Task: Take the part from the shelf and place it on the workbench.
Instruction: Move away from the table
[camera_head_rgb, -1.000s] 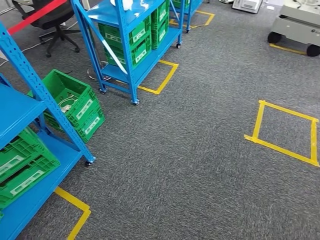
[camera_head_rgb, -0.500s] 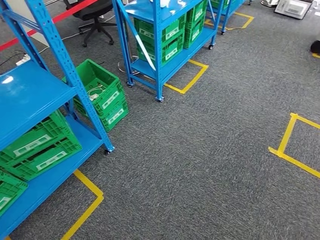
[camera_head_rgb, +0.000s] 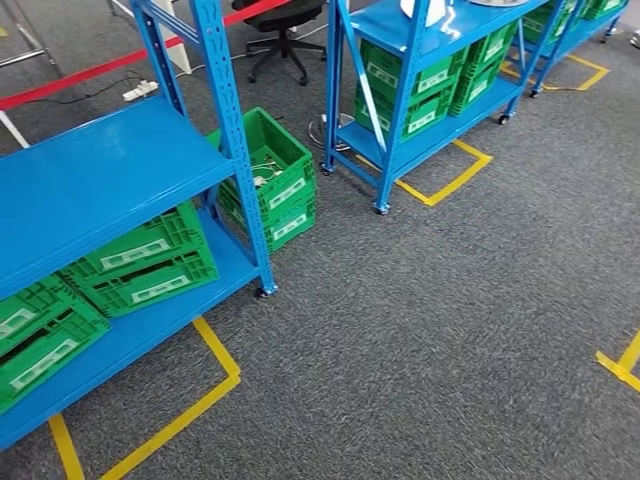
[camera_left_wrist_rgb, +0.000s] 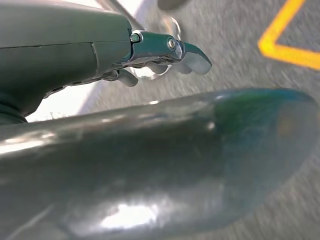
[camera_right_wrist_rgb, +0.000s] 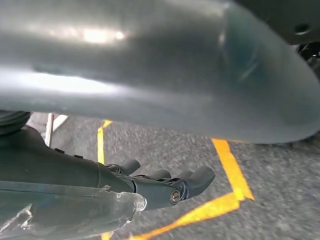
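The near blue shelf (camera_head_rgb: 98, 190) stands at the left in the head view; its middle board is bare and green crates (camera_head_rgb: 143, 265) lie on its lowest board. A second blue shelf (camera_head_rgb: 392, 110) stands further back, with white objects (camera_head_rgb: 430, 10) on its top board, cut off by the picture's edge. My left hand (camera_left_wrist_rgb: 166, 50) hangs over the carpet with its fingers stretched out and nothing in it. My right hand (camera_right_wrist_rgb: 170, 185) also hangs over the carpet and yellow tape, fingers straight, holding nothing.
A green crate (camera_head_rgb: 275, 180) with some wire in it sits on the grey carpet between the two shelves. Yellow tape (camera_head_rgb: 219, 370) marks the floor by each shelf and at the right (camera_head_rgb: 623, 362). An office chair (camera_head_rgb: 279, 25) and a red line (camera_head_rgb: 98, 70) lie behind.
The whole picture has shifted right: the camera has turned left. The near shelf now takes up more of the left side, and the yellow square at the right has almost left the picture.
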